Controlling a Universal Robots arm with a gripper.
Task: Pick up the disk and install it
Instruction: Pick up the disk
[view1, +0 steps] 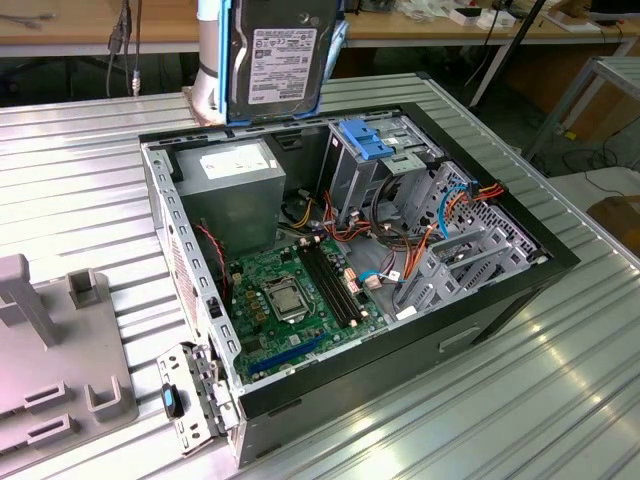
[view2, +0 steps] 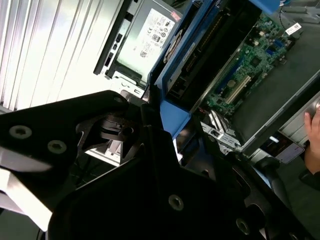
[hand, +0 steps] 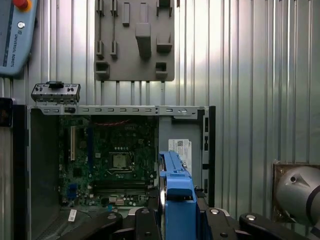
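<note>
holds the disk (view1: 278, 55) aloft at 12 o'clock in the exterior view, well above the open computer case (view1: 560, 262) and touching nothing inside it. grips it by the bright blue carrier: in the first wrist view, gripper (hand: 175, 225) closed around the carrier, black fingers (hand: 147, 225) pressed against it from both sides with no gap showing (so clamped on it, not merely beside it). hangs down from the fingers toward the case, long axis running roughly 12 to 6 in the exterior view, labelled face turned to that camera, thin edge presented in the first wrist view. seems to hover over the power supply (view1: 235, 170) at the case's 12 o'clock end rather than over any bay, though hard to judge in depth from this angle. about 5 o'clock from the disk's lower edge, near but not touching: grey drive cage (view1: 372, 180) topped by a light-blue bracket (view1: 365, 138). lower in the case, toward 6 o'clock: green motherboard (view1: 290, 300). not yet seated anywhere, then; lifted and poised over the case, judging by the present layout. at the edge of the second wrist view, a person's hand (view2: 314, 135) beside the case, well away from the gripper.
</note>
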